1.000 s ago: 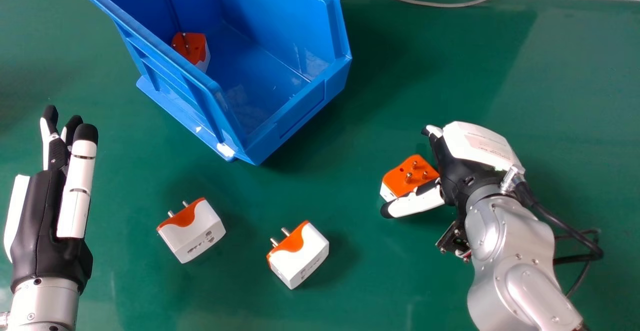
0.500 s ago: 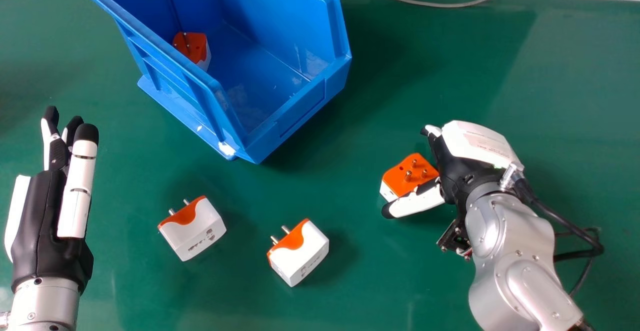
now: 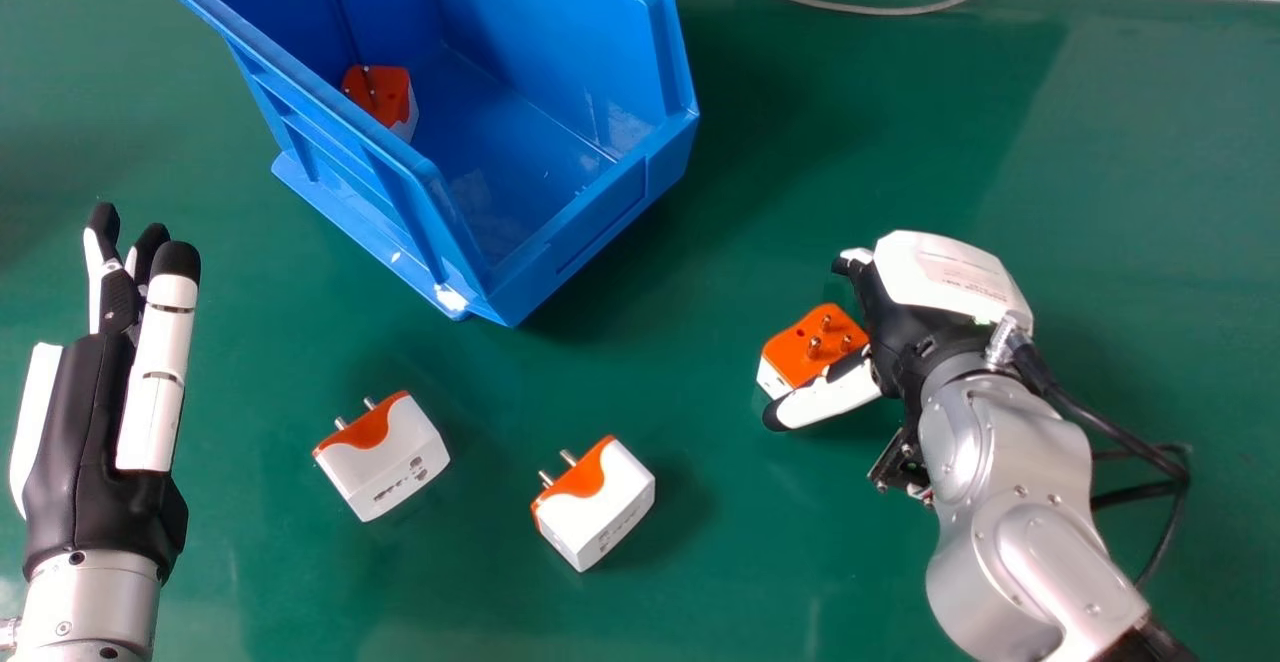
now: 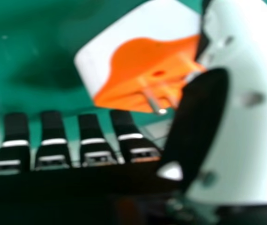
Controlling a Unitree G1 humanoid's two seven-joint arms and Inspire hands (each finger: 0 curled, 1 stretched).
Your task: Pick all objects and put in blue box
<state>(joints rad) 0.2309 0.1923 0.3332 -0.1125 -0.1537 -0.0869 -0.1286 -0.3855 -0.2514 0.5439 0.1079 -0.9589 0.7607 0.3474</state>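
In the head view my right hand point(image 3: 895, 317) is low over the table at an orange-and-white adapter point(image 3: 812, 344), its open thumb along the near side and its back facing up. The right hand view has the same adapter point(image 4: 147, 61) between my right hand's thumb and straight fingertips point(image 4: 89, 129), not gripped. Two more adapters, one at the left point(image 3: 382, 457) and one at the centre point(image 3: 594, 504), lie with pins pointing away. The blue box point(image 3: 570, 227) holds another adapter point(image 3: 382, 97). My left hand point(image 3: 95, 422) stays open at the left edge.
A grey cable point(image 3: 870, 10) curves along the table's far edge by a white surface. The blue box's lower front lip faces the right hand's side. A black cable point(image 3: 1085, 417) loops beside the right wrist.
My right hand and forearm have shifted slightly left and away from the robot. The adapter beside the hand has hardly moved. My left hand keeps practically the same place.
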